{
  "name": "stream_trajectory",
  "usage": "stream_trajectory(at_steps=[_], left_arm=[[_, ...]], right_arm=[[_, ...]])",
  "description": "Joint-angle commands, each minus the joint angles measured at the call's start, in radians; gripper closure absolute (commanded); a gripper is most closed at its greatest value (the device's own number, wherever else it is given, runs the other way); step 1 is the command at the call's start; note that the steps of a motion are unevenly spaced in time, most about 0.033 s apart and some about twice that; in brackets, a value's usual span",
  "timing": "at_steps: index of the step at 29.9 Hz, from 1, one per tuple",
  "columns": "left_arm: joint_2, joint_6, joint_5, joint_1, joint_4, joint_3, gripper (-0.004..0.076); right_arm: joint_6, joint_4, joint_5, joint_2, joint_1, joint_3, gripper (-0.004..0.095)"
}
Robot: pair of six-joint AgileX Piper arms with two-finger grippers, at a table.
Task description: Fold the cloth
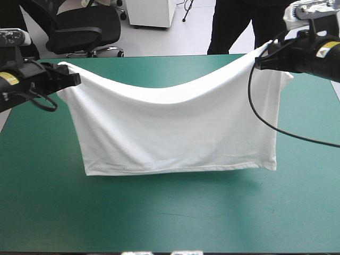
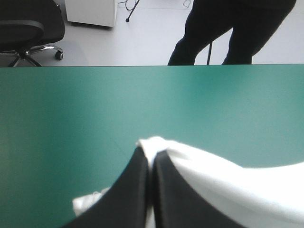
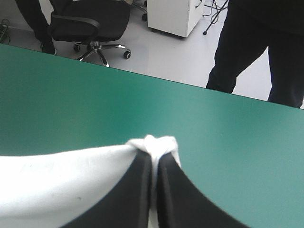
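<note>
The white T-shirt [image 1: 175, 127] hangs lifted by its two upper corners, its top edge sagging in the middle and its lower edge hanging above the teal-green table [image 1: 170, 212]. My left gripper [image 1: 73, 79] is shut on the T-shirt's left corner, and my right gripper [image 1: 260, 59] is shut on the right corner. In the left wrist view the black fingers [image 2: 135, 190] meet with white T-shirt [image 2: 237, 190] bunched at their tips. The right wrist view shows the same pinch, with the T-shirt [image 3: 57, 180] trailing to one side of the right gripper [image 3: 154, 151].
Bare teal-green cover stretches in front of the T-shirt toward the near edge [image 1: 170, 249] and beyond it toward the far edge [image 1: 159, 57]. The right arm's cable hangs over the T-shirt's right side.
</note>
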Motion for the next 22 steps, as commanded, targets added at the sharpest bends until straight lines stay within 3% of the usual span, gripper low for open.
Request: stream_trajectory(at_steps=[1, 10, 15, 22], left_arm=[[0.05, 0.001, -0.15, 0.0, -0.02, -0.057, 0.0741], [0.241, 0.003, -0.173, 0.0, -0.02, -0.302, 0.0741], [0.313, -0.001, -0.174, 0.0, -0.009, -0.329, 0.0741], [0.438, 0.001, -0.008, 0.0, -0.007, -0.327, 0.0741]], right_arm=[[-0.034, 0.003, -0.155, 0.041, -0.009, -0.031, 0.0925], [-0.05, 0.003, -0.16, 0.272, -0.009, -0.313, 0.0925], [-0.05, 0.006, -0.15, 0.344, -0.024, -0.33, 0.0925], [-0.069, 0.015, -0.065, 0.418, -0.03, -0.277, 0.0925]])
